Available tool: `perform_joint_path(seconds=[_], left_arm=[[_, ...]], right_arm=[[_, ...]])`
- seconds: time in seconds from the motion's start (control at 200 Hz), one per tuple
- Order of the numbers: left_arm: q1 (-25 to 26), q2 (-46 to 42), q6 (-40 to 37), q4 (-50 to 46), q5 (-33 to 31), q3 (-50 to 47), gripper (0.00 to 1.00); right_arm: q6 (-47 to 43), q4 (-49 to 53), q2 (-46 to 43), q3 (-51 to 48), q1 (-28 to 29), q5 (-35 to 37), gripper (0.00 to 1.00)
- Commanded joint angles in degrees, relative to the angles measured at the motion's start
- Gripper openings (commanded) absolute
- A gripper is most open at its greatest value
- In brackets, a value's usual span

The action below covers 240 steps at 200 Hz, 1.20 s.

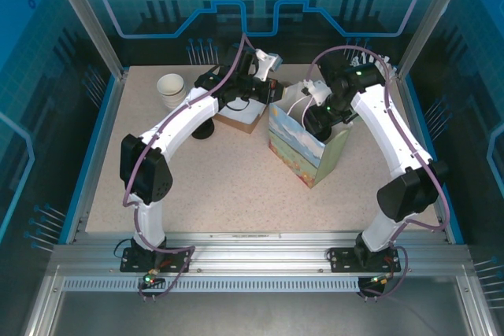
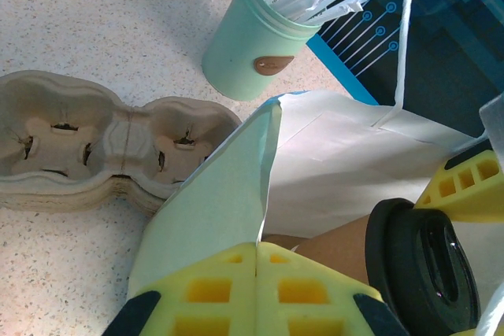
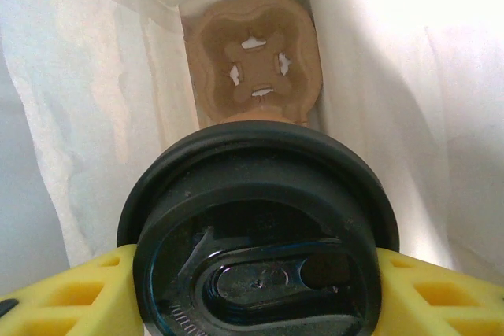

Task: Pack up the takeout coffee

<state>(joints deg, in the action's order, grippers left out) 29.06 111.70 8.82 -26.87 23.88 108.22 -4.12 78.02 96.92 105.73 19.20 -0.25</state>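
- Right gripper (image 3: 258, 300): jaws partway apart and clamped on the takeout coffee (image 3: 260, 226), with a yellow finger (image 3: 94, 281) on each side of its black lid. The cup sits between the fingers, inside the mouth of the gift bag (image 3: 94, 116).
- Straight ahead of the right gripper, beyond the cup, a brown pulp carrier (image 3: 256, 57) with a star-cut cup well lies at the bottom of the bag. White bag walls rise on both sides of it.
- Left gripper (image 2: 257, 273): fingers fully together, pinching the bag's pale green rim panel between them.
- Just right of the left gripper, the coffee's brown body and black lid show within the bag opening. A yellow finger of the right gripper is just beyond the lid.
- Ahead and to the left of the left gripper, a stack of pulp trays (image 2: 102, 147) lies flat on the speckled table (image 2: 118, 21).
- Farther ahead, a mint-green holder (image 2: 248, 49) stands upright, filled with white wrapped sticks. The bag's white handle (image 2: 403, 45) rises to its right.
- Farthest, in the overhead view, a stack of white cups (image 1: 172, 89) stands left of the left arm, well apart from the bag.
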Motion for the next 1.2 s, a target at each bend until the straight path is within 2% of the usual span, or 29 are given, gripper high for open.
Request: perform_joint_path(seconds=[0.0, 0.39, 0.425, 0.48, 0.59, 0.75, 0.885, 1.005, 1.196], left_arm=[[0.2, -0.7, -1.3, 0.0, 0.8, -0.2, 0.04], [0.1, -1.7, -1.8, 0.6, 0.3, -1.3, 0.04], [0.2, -1.8, -1.8, 0.7, 0.3, -1.3, 0.07], [0.2, -2.2, -1.7, 0.9, 0.1, -1.3, 0.18], [0.2, -3.9, -2.0, 1.4, -0.7, -1.3, 0.35], [0.2, -8.9, -3.7, 4.6, -3.0, -5.1, 0.51], [0.1, -14.1, -5.1, 10.6, -2.6, -12.1, 0.57], [0.8, -16.9, -7.7, 14.2, 2.8, -16.8, 0.61], [4.1, -15.0, -14.5, 10.5, 3.7, -15.5, 0.63]], right_arm=[[-0.3, 0.6, -0.4, -0.7, 0.5, -1.6, 0.38], [0.2, -0.2, -3.6, -1.4, -2.1, -4.2, 0.38], [0.2, -0.3, -3.8, -1.5, -2.2, -4.4, 0.38], [0.3, -0.5, -3.8, -1.7, -2.2, -4.6, 0.38], [0.3, -0.6, -3.8, -2.1, -2.2, -4.6, 0.38], [0.3, -0.7, -3.7, -2.1, -2.2, -4.5, 0.38], [0.3, -0.7, -3.4, -1.8, -2.3, -4.5, 0.38], [0.1, -0.7, -3.3, -1.7, -2.2, -4.5, 0.38], [0.1, -0.7, -3.5, -1.8, -2.2, -4.4, 0.38]])
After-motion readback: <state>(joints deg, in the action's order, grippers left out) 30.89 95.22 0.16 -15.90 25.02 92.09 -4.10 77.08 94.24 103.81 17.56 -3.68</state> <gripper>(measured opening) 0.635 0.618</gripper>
